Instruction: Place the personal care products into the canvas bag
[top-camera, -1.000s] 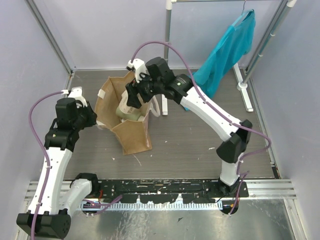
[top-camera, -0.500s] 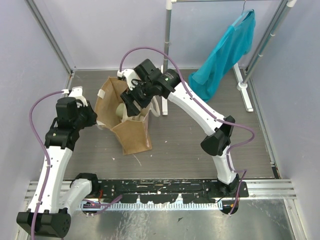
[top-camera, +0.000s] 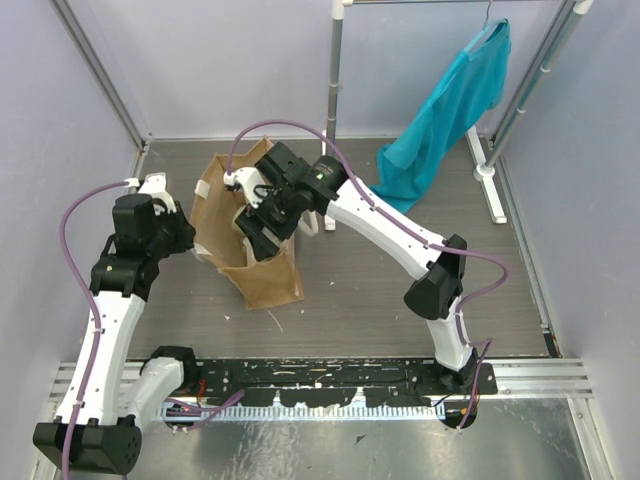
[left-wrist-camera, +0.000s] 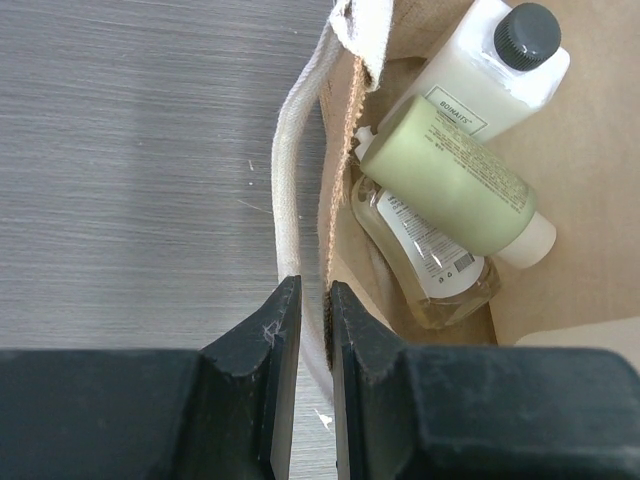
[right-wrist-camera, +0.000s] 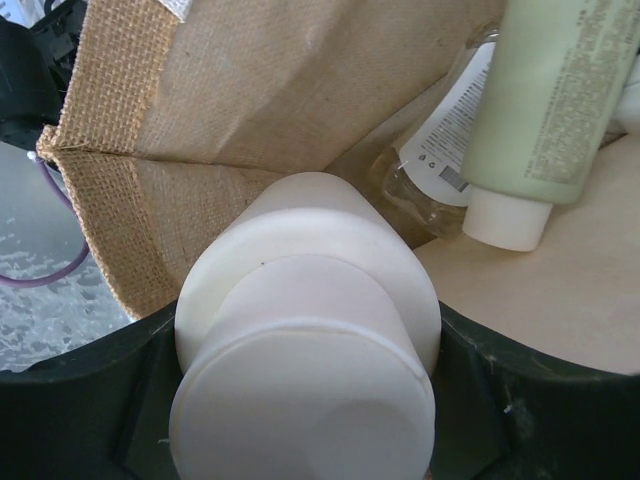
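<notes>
The tan canvas bag (top-camera: 272, 278) stands upright left of centre. My left gripper (top-camera: 188, 238) is shut on its left rim (left-wrist-camera: 326, 262), next to the whitish strap (left-wrist-camera: 287, 170). My right gripper (top-camera: 256, 226) is down inside the bag's mouth, shut on the cream round bottle (right-wrist-camera: 305, 330). At the bag's bottom lie the olive-green bottle (left-wrist-camera: 450, 180), the white rectangular bottle with a dark cap (left-wrist-camera: 480, 70) and the amber clear bottle (left-wrist-camera: 430, 265). The right wrist view shows the bag's wall (right-wrist-camera: 250, 90), the olive-green bottle (right-wrist-camera: 550, 100) and the amber bottle (right-wrist-camera: 440, 160) below the cream one.
A teal cloth garment (top-camera: 450, 100) hangs on a metal rack at the back right. One rack pole (top-camera: 335, 90) stands just behind the bag, and the other pole's foot (top-camera: 485, 170) rests on the floor at right. Walls close in both sides.
My right arm has moved left and down, further into the bag's mouth. The left arm has not moved.
</notes>
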